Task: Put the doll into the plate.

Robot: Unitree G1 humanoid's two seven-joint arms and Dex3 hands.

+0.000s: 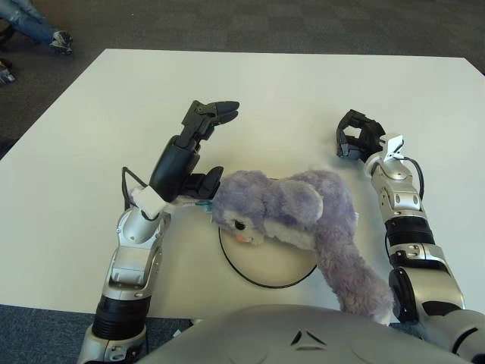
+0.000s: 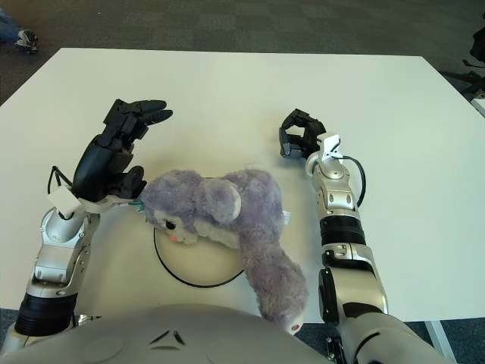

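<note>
A purple plush doll (image 1: 292, 212) lies across a white plate (image 1: 265, 262) with a dark rim, near the table's front edge. Its head faces left and its long tail (image 1: 352, 277) trails off the plate toward the front right. My left hand (image 1: 198, 144) is raised just left of the doll's head, fingers spread and holding nothing; its thumb (image 1: 203, 182) is close to the head. My right hand (image 1: 356, 140) shows behind and to the right of the doll, fingers curled and holding nothing.
The white table (image 1: 265, 91) stretches wide behind both hands. Dark carpet surrounds it. A person's jeans and shoe (image 1: 53, 34) show at the far left corner, off the table.
</note>
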